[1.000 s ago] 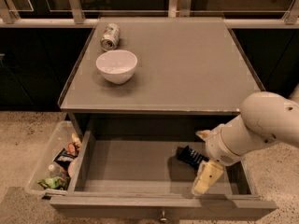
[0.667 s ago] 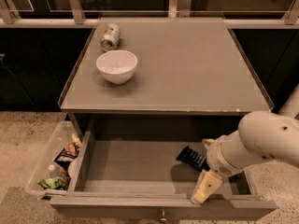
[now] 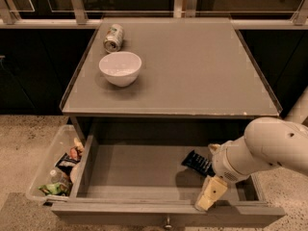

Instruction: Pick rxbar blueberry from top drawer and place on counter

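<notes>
The rxbar blueberry (image 3: 196,161) is a dark flat bar lying on the floor of the open top drawer (image 3: 139,172), right of centre. My gripper (image 3: 207,176) is inside the drawer at its right side, open, with one cream finger (image 3: 210,194) near the drawer's front wall and the other behind the bar. The bar lies between the two fingers, partly hidden by the wrist. The white arm comes in from the right. The counter (image 3: 192,71) is the grey tabletop above the drawer.
A white bowl (image 3: 120,67) and a can on its side (image 3: 113,37) sit on the counter's left part. A clear plastic bin of snacks (image 3: 55,170) stands on the floor left of the drawer. The drawer's knob (image 3: 167,221) is at front centre.
The gripper has shifted a little toward the drawer's front and lower around the bar. The bar has stayed in place.
</notes>
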Controlling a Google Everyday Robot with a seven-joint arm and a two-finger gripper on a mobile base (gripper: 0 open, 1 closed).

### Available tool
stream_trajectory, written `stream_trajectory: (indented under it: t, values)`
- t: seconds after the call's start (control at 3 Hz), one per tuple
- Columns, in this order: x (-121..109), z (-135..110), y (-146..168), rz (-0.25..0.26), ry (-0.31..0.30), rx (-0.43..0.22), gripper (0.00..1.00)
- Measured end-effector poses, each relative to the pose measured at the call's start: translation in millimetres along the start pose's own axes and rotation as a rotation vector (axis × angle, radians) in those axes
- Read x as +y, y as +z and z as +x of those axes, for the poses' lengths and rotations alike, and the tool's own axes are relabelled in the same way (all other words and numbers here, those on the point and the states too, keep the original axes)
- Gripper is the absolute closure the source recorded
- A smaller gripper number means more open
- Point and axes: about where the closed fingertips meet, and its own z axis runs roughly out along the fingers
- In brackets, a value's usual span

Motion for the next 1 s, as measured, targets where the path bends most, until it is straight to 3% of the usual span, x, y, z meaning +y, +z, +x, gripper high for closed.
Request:
stream_trajectory:
  t: [0.33, 0.67, 1.0]
  values:
    - [-13, -8, -2, 0.065, -0.008, -0.032, 0.0]
    - [-63, -36, -13, 0.253, -0.012, -0.124, 0.0]
    - [-63, -37, -5, 0.238, -0.024, -0.107, 0.0]
